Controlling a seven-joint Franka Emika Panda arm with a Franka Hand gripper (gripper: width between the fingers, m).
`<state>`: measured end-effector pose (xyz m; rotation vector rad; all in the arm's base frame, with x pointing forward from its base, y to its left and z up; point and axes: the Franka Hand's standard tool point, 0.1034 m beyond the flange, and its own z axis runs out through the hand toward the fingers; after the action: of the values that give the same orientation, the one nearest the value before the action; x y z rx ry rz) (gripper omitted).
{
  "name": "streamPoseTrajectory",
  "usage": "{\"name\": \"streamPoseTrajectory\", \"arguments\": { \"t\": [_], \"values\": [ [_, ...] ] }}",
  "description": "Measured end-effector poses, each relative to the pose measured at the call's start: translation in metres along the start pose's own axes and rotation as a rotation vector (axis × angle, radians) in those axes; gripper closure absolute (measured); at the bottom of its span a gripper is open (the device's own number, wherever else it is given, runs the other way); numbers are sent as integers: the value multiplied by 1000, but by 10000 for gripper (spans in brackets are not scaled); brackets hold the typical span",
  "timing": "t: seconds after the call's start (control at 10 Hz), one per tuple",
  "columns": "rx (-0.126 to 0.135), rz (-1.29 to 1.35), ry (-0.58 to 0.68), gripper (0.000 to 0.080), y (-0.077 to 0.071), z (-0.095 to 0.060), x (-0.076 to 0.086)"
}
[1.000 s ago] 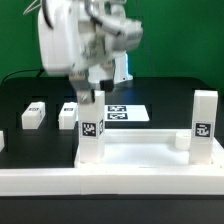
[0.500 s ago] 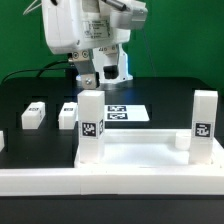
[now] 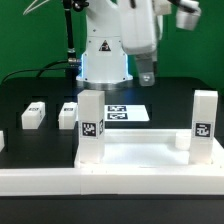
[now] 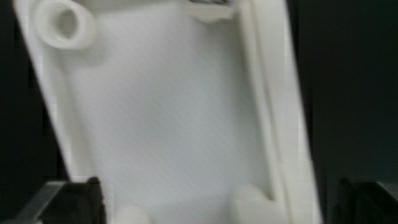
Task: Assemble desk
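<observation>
Two upright legs stand in corners of the desk panel, which lies below my gripper and is likely where I reach next; my fingers hang spread wide, holding nothing; the loose legs lie well off toward the exterior view's left.

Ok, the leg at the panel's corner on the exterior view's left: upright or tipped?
Upright. The leg stands at the panel's corner with its sides vertical and nothing touching it. Cannot tell how deep it sits.
</observation>
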<state>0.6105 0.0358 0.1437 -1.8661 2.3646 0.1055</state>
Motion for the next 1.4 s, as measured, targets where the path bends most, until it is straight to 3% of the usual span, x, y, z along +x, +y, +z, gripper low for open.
{"name": "streamPoseTrajectory", "arguments": {
  "t": [0.5,0.6,0.7,0.9,1.0,1.1,1.2,1.4],
  "values": [
    [5,-23,4,151,1,4,1],
    [17,-63,20,151,20,15,9],
    [-2,-98,34,151,45,29,22],
    [12,-131,78,151,70,63,55],
    [-1,-133,98,151,75,80,58],
    [-3,-147,116,151,78,96,56],
    [16,-156,128,151,84,114,48],
    [6,-157,124,151,96,130,28]
  ]
}}
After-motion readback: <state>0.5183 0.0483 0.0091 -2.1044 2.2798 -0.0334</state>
